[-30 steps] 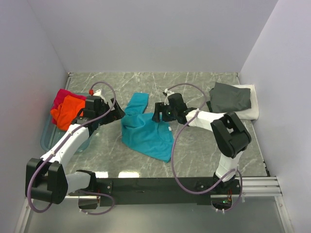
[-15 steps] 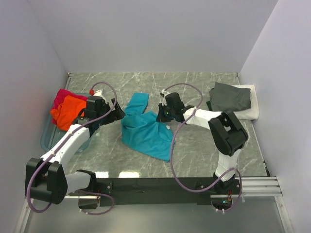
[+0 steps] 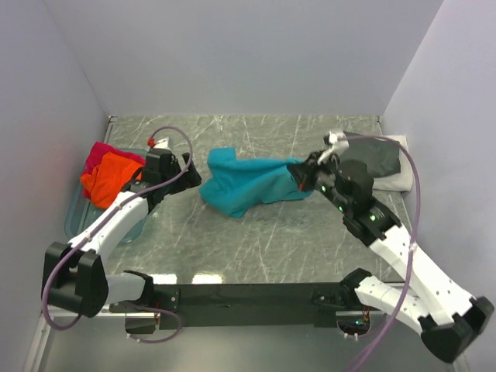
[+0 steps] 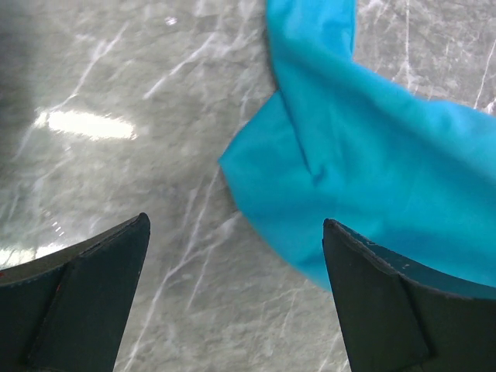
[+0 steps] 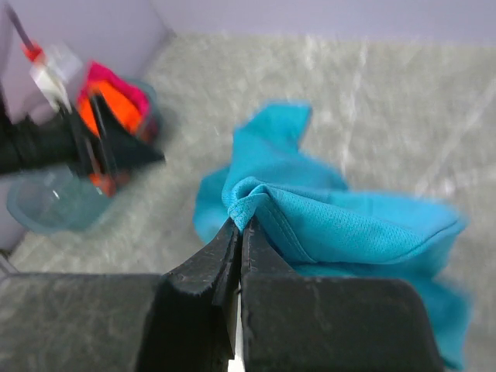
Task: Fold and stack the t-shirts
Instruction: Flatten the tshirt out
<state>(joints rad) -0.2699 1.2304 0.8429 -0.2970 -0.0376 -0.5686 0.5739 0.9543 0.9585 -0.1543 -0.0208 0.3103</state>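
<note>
Right wrist: right end effector [image 5: 236,230] pinches teal t-shirt [image 5: 341,225] (edge bunched).

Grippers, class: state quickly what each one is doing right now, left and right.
Left gripper: open, holding nothing.
Right gripper: closed, pinching an edge of the teal t-shirt.

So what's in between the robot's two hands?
The teal t-shirt, as the top view shows. The right gripper pinches one end of it, and the open left gripper hangs by the other end.
</note>
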